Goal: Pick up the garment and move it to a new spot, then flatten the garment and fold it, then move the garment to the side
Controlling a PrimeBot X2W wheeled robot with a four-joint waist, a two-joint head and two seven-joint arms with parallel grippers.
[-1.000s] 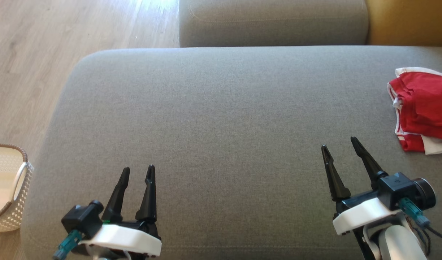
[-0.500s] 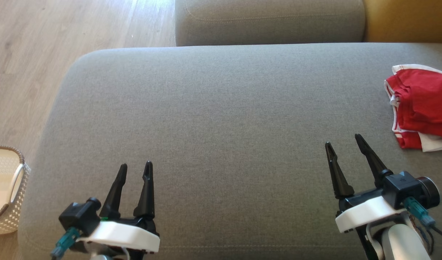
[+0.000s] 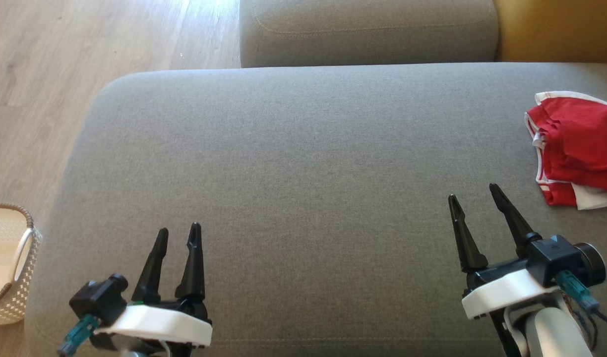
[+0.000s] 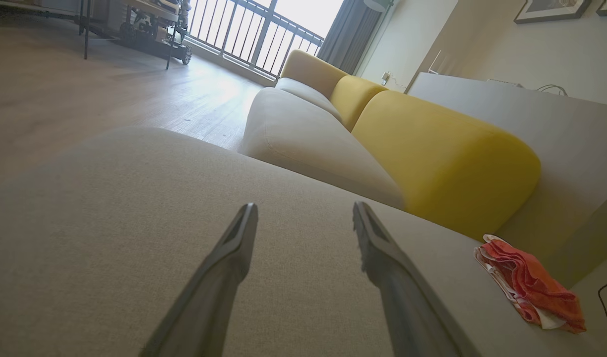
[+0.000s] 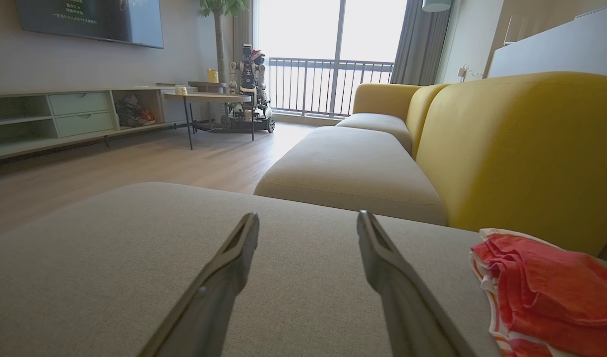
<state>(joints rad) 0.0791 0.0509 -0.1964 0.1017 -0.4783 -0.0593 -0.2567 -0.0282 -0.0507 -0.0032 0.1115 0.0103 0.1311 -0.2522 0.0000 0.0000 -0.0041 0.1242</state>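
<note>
Garment (image 3: 576, 144) lies folded, red w/ white trim, at the far right of our grey seat (image 3: 303, 163), cut off by the head view's edge.

Largest first: we're in a living rm w/ a pale wood floor (image 3: 45, 74) that runs to a bright window (image 5: 333, 29) and a balcony railing (image 5: 328, 84). A TV (image 5: 90, 20) hangs on the wall above a long low cabinet (image 5: 60, 119), and a small table (image 5: 209, 96) stands nr the window. The seat is a broad cushion, bare fabric across its middle. A second grey seat (image 3: 368, 29) sits just beyond it, and a yellow backrest (image 5: 521, 148) rises along the right side, nr the garment. A white woven basket (image 3: 6, 267) stands on the floor just beside the seat's left edge.

Our left gripper (image 3: 179, 228) sits low over the near-left of the seat, fingers spread, holding nothing. Our right gripper (image 3: 472, 192) is at the near right, also spread and empty; the garment is just beyond it to the right, apart from the fingertips.
</note>
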